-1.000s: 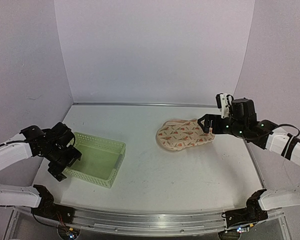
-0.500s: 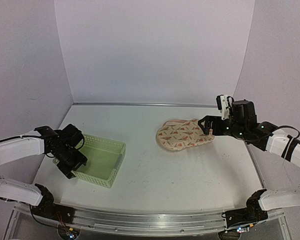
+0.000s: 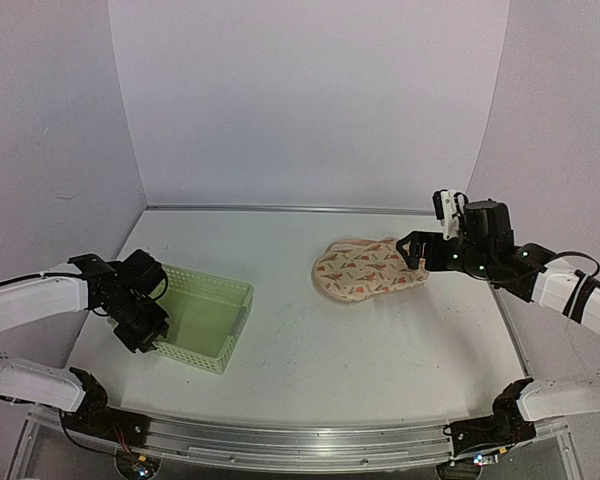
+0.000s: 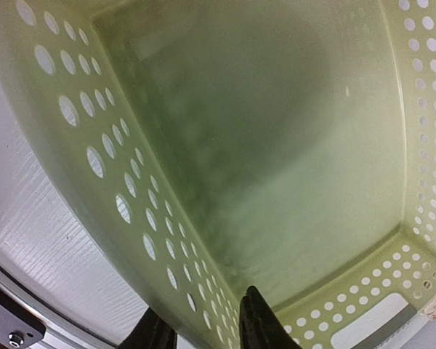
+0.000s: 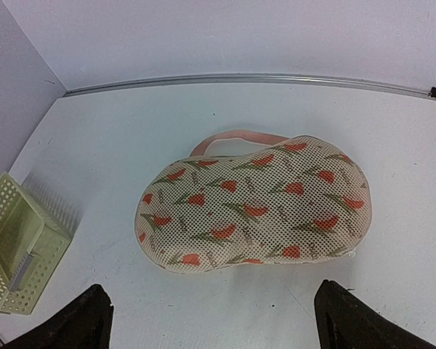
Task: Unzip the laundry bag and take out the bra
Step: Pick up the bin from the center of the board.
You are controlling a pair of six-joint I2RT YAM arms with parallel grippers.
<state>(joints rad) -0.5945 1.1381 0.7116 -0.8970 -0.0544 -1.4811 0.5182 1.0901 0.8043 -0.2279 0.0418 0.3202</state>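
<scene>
Right gripper (image 5: 211, 287) faces laundry bag (image 5: 254, 203) broadside

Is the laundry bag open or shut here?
Shut, as far as shows: the laundry bag lies with its halves together and no gap along the visible rim. Whether it is zipped all the way round cannot be told.

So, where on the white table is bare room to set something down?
Free: the middle, between the light green plastic basket and the cream patterned fabric laundry bag; also the table's front strip. Crowded: the bag's right end, by the open right gripper; the basket's wall, by the left gripper.
</scene>
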